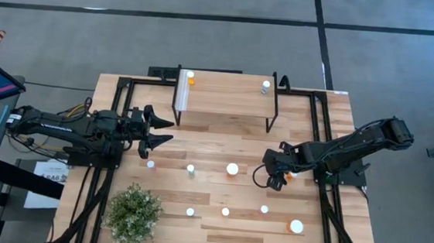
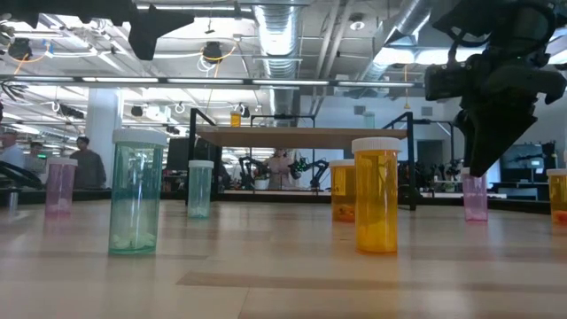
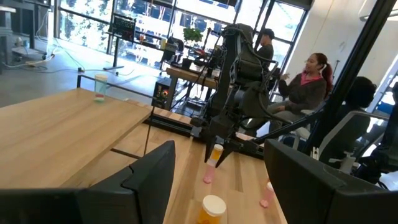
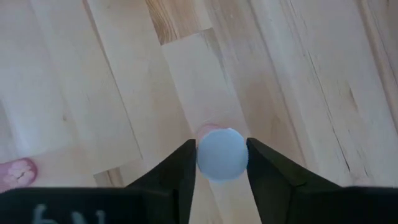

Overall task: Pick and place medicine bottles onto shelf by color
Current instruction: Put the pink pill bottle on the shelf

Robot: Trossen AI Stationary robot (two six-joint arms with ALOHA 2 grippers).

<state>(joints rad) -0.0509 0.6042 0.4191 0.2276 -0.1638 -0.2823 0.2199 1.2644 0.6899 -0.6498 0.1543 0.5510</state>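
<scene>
Small white-capped medicine bottles stand upright, scattered over the front tabletop: orange, pink, pale green. Light-wood shelf on black legs holds an orange bottle and another bottle at opposite ends.

We see two dark, near-black jointed arms. The left gripper ends in two tapered, pointed fingers, and thin cables trail from its arm's base. The right gripper has flat matte-black fingers with angled inner faces and faint pale marking below.
</scene>
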